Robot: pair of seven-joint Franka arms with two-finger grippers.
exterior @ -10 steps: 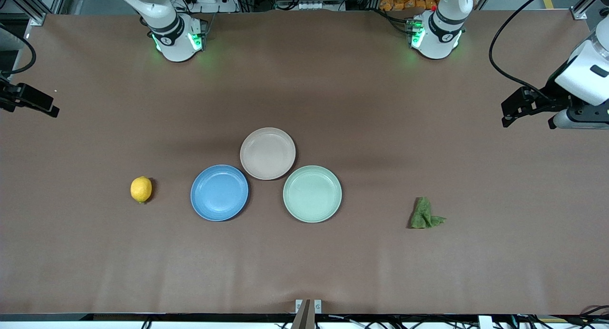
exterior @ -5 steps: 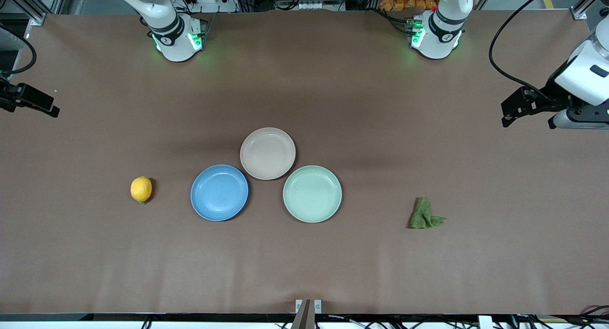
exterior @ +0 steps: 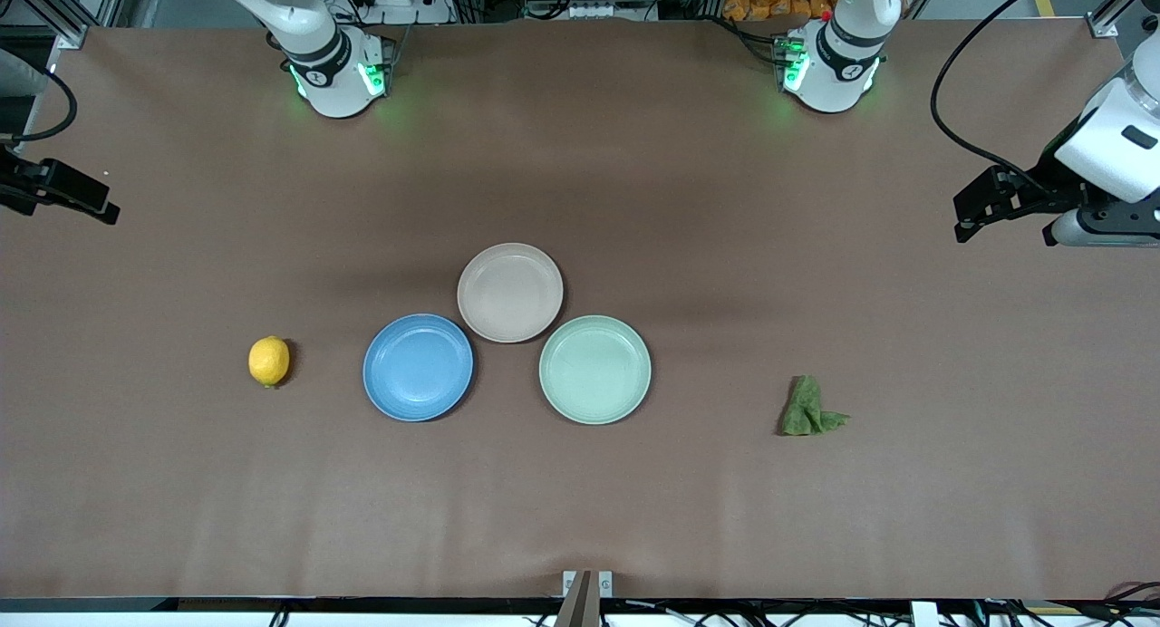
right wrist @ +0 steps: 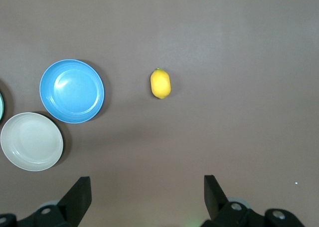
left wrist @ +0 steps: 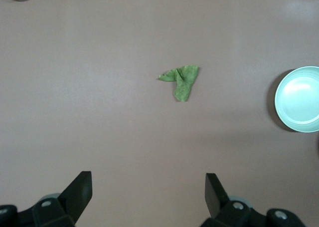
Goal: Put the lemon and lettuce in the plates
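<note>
A wide table (exterior: 580, 156) covered in plain brown, with cables and metal framing along the edge where the two arm bases stand; on it lie three plates clustered at the middle, one lemon (exterior: 269, 361) and one lettuce (exterior: 809, 409) leaf. The blue plate (exterior: 418, 367) and the beige plate (exterior: 509, 292) touch, with a mint plate (exterior: 594, 369) beside them, all empty; the lemon, oval and bright yellow, lies toward the right arm's end, the lettuce, wrinkled dark green with a pointed tip, toward the left arm's end. The left gripper (exterior: 1006, 217) hangs over its end of the table, jaws spread and holding nothing; the right gripper (right wrist: 146, 197) likewise over its own.
</note>
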